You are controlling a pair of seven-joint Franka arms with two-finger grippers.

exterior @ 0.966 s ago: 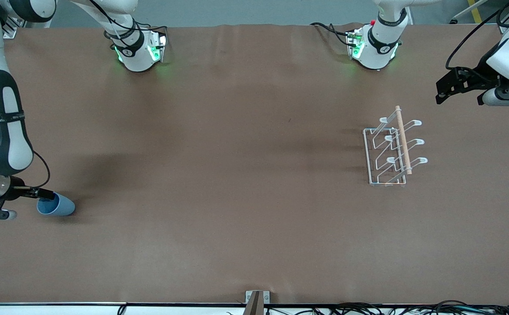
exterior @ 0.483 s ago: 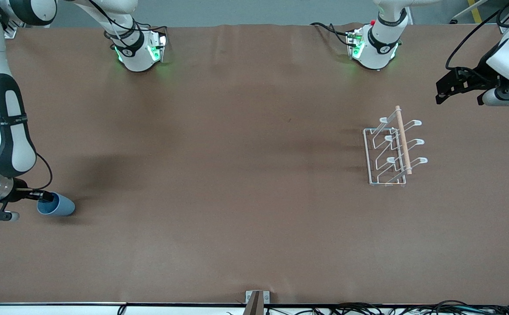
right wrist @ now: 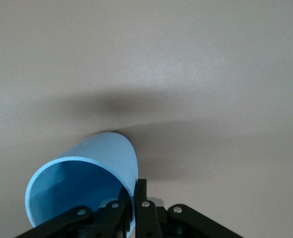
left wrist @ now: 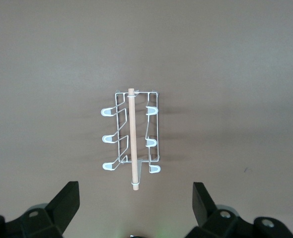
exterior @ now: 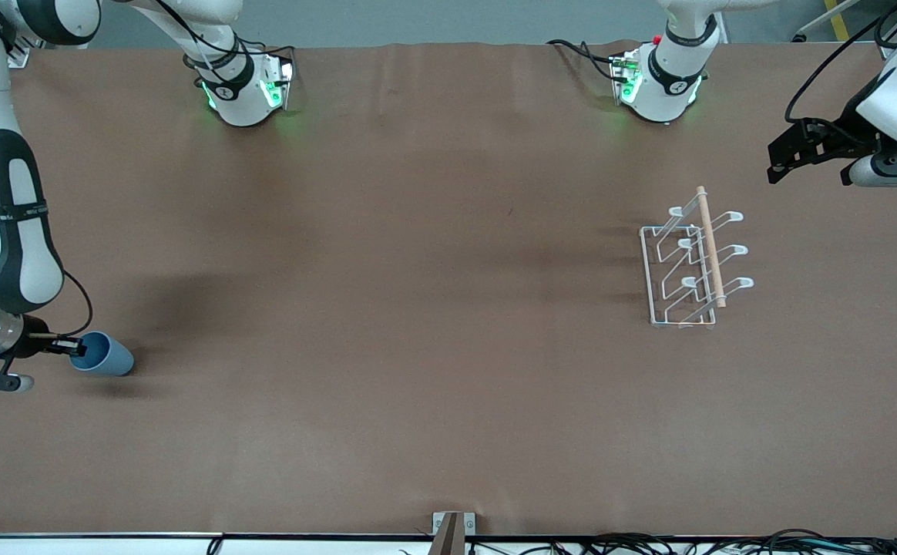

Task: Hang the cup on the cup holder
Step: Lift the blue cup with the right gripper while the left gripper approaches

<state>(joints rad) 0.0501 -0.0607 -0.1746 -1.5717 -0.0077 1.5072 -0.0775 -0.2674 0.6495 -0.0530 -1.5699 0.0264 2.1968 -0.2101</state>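
The light-blue cup [exterior: 103, 357] is upright at the right arm's end of the table, its rim toward my right gripper [exterior: 72, 347]. That gripper is shut on the cup's rim wall, one finger inside and one outside, as the right wrist view shows [right wrist: 134, 198] on the cup [right wrist: 94, 168]. The white wire cup holder [exterior: 691, 266] with its wooden dowel stands toward the left arm's end. My left gripper [exterior: 787, 158] is open and empty, up in the air near the table's end; the left wrist view shows the cup holder [left wrist: 131, 141] below it.
The brown table [exterior: 418, 308] is bare between the cup and the holder. The two arm bases [exterior: 244, 89] stand at the table's edge farthest from the front camera. A small bracket [exterior: 452, 528] sits at the near edge.
The cup has been gripped by my right gripper, its base shifting a little. The left arm has not moved.
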